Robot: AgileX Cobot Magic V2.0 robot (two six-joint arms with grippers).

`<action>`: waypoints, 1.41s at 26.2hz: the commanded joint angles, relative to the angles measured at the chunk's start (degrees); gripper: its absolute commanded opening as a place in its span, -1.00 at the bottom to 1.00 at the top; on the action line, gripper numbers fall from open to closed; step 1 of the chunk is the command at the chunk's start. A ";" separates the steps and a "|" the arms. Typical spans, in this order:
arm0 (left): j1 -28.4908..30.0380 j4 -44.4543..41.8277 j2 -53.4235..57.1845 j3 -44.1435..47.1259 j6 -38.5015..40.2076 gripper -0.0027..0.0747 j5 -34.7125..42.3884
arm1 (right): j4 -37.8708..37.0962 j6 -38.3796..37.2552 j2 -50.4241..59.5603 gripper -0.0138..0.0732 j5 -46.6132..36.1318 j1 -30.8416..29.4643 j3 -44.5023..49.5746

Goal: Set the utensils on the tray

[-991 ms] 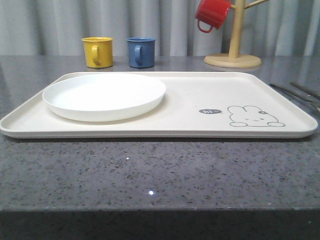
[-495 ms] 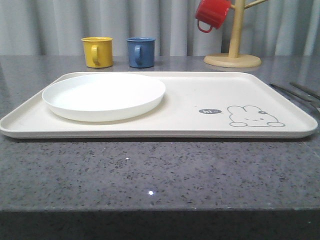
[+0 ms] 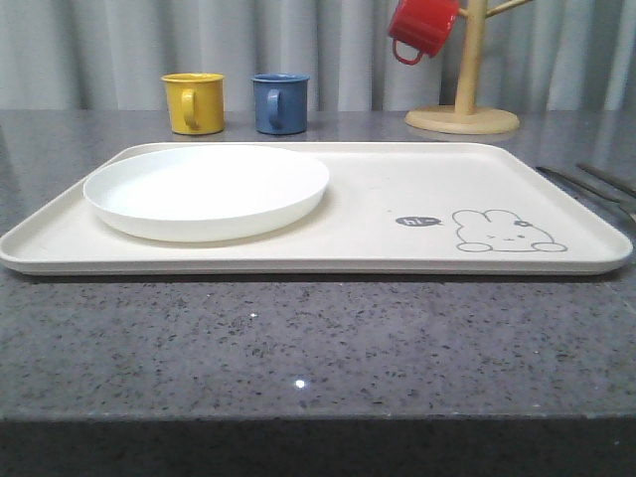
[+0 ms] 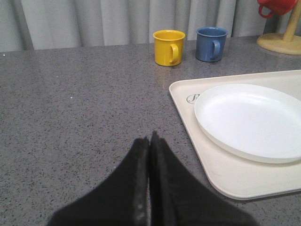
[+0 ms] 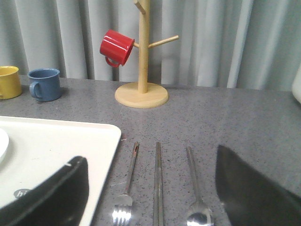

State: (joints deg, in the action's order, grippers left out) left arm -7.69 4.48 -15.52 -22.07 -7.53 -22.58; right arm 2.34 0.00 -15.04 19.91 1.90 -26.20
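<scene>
The cream tray (image 3: pixel 378 199) with a grey rabbit drawing lies across the dark counter; its corner also shows in the right wrist view (image 5: pixel 61 141). Beside its right edge lie the silver utensils: a fork (image 5: pixel 127 183), a pair of chopsticks (image 5: pixel 158 183) and a spoon (image 5: pixel 195 188), side by side on the counter. At the front view's right edge their handles (image 3: pixel 596 184) are just visible. My right gripper (image 5: pixel 150 188) hangs open above them, its fingers (image 5: pixel 51 197) spread wide but still short of all three. My left gripper (image 4: pixel 149 141) is shut and empty over bare counter, left of the tray (image 4: pixel 188 101).
A round white plate (image 3: pixel 207 191) sits on the tray's left half. Behind the tray stand a yellow mug (image 3: pixel 194 102) and a blue mug (image 3: pixel 280 102). A wooden mug tree (image 3: pixel 463 104) at the back right holds a red mug (image 3: pixel 422 28).
</scene>
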 commanded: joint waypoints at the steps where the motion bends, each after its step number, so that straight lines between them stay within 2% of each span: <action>1: 0.09 0.60 -0.40 -1.74 0.45 -0.98 4.82 | 0.14 0.31 -3.36 0.66 -5.69 0.16 -2.16; 6: 0.09 0.60 -0.40 -1.74 0.45 -0.98 4.82 | 0.14 0.31 -12.61 0.66 -3.07 0.16 -4.84; 16: 0.09 0.60 -0.40 -1.74 0.45 -0.98 4.82 | 0.14 0.31 -38.41 0.66 6.99 0.75 -19.31; 25: 0.09 0.60 -0.40 -1.74 0.45 -0.98 4.82 | 0.14 0.31 -52.01 0.66 9.48 4.37 -27.85; 33: 0.09 0.60 -0.40 -1.74 0.45 -0.98 4.82 | 0.19 0.00 -65.64 0.65 22.46 5.78 -39.46; 35: 0.09 0.60 -0.40 -1.74 0.45 -0.98 4.82 | 0.19 -0.50 -68.60 0.58 24.67 5.78 -42.38; 37: 0.09 0.60 -0.40 -1.74 0.45 -0.98 4.82 | 0.19 -0.75 -70.87 0.40 25.93 5.78 -44.34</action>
State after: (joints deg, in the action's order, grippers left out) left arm -7.69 4.48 -15.52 -22.07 -7.53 -22.58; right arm 2.54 -0.49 -85.75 45.77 7.75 -66.89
